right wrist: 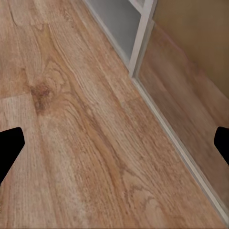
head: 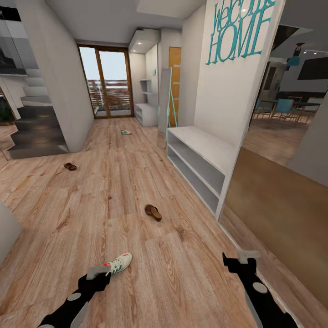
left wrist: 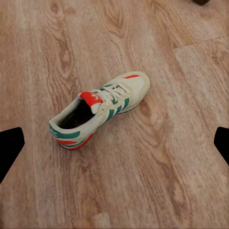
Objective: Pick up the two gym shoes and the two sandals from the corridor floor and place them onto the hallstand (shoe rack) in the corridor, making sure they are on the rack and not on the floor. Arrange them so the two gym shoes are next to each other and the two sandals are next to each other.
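The left pincer (head: pixel 98 272) hung spread above the nearest gym shoe (head: pixel 117 263), which lay on the corridor floor (head: pixel 136 282). It should descend squarely, fingers straddling the shoe's collar, before closing.

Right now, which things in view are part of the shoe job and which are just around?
Job:
near gym shoe
far gym shoe
near sandal
far sandal
hallstand

Not the job:
"Welcome HOME" sign
stairs
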{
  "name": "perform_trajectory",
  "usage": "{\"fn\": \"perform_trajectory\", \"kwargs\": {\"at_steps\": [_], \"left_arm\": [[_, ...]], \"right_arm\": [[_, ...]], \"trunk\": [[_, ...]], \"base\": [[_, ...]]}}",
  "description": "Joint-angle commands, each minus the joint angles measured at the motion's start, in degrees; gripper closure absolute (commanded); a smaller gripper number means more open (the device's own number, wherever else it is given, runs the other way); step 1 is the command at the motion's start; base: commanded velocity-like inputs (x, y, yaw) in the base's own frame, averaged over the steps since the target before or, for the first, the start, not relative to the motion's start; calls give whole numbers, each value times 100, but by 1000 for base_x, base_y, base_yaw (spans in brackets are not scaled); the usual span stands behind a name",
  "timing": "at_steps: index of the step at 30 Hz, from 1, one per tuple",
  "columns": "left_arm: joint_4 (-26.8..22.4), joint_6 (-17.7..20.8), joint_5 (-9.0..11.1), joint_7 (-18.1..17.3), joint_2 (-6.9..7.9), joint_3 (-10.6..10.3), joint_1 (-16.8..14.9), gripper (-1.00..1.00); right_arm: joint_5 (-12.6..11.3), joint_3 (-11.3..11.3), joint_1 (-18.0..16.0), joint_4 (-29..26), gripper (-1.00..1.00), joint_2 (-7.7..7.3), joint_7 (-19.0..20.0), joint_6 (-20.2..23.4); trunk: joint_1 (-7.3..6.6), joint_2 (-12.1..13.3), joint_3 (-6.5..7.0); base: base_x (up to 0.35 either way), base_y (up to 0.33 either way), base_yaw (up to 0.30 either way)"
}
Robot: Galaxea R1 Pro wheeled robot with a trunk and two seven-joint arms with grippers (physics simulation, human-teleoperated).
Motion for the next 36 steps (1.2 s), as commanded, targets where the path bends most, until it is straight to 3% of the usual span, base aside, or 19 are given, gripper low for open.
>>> {"fn": "perform_trajectory", "kwargs": {"at_steps": [1,17,22,36], "left_arm": [[3,-13,38,-7,9,-5,-1,-100],[16,-7,33,-39,94,-11,27,-100],[-12,-168,-42,-92,112,-174,122,-100],[-30,-529,-38,-18,105,-35,103,-100]], "right_arm": [[59,-14,-42,-6,-100,3,8,51],[75,20,-189,47,-100,21,43,282],[72,15,-193,39,-100,74,35,283],[66,29,-193,-184,-100,148,70,286]], "trunk": [[-1,-2,-5],[-1,-2,-5],[-1,-2,-5],[-1,-2,-5]], "base": [[0,0,0],[71,67,0],[0,0,0],[96,81,0]]}}
